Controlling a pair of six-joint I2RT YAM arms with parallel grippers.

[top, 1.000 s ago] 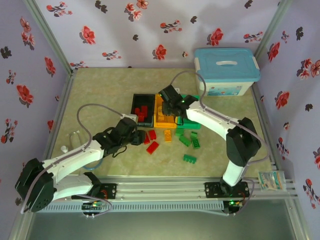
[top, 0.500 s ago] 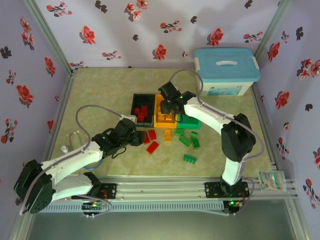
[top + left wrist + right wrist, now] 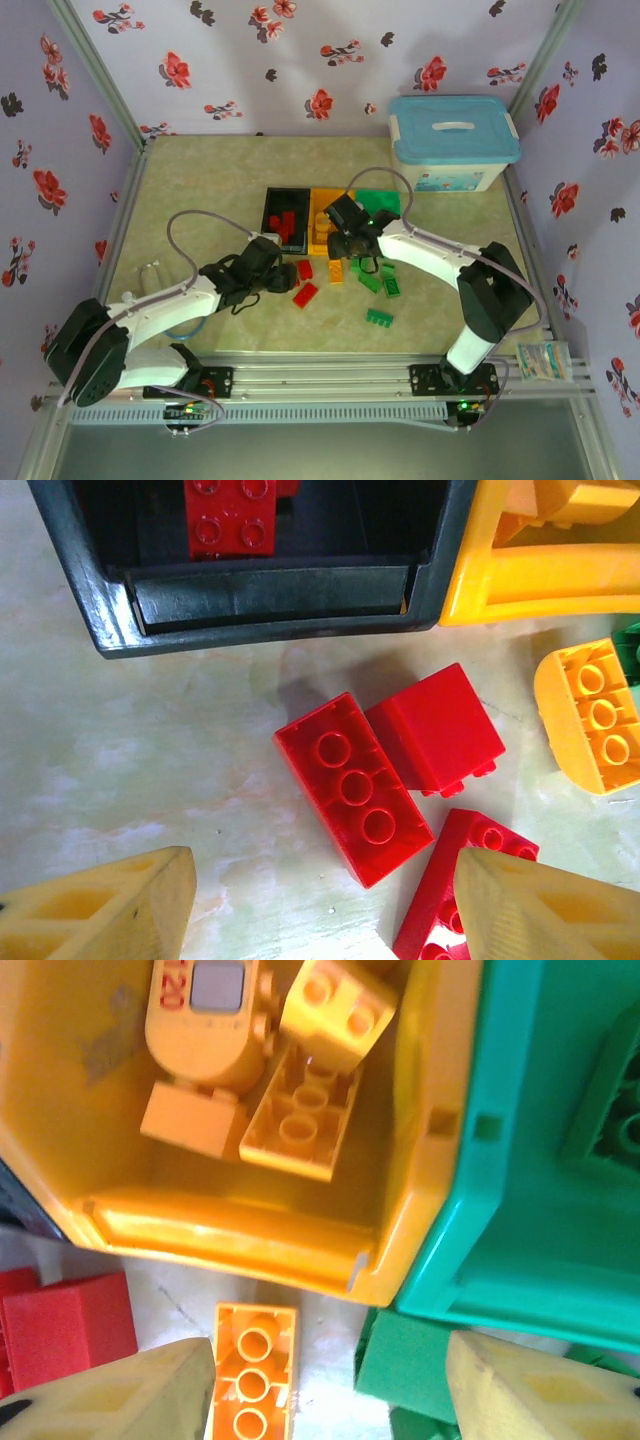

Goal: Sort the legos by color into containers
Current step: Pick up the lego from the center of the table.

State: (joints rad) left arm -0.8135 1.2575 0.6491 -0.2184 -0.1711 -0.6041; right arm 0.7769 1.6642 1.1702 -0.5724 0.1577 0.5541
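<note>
Red bricks lie on the table just ahead of the left gripper (image 3: 322, 880). A three-stud red brick (image 3: 353, 788) sits in line with the gap between its spread, empty fingers, just short of the black bin (image 3: 270, 595). The right gripper (image 3: 330, 1350) is also open and empty, with an orange brick (image 3: 253, 1370) below its gap, just outside the orange bin (image 3: 230, 1225) and near the green bin (image 3: 520, 1160). Half a second ago the right gripper hung over the orange bin. It has since drawn back to the loose bricks, while the left gripper has edged lower.
</note>
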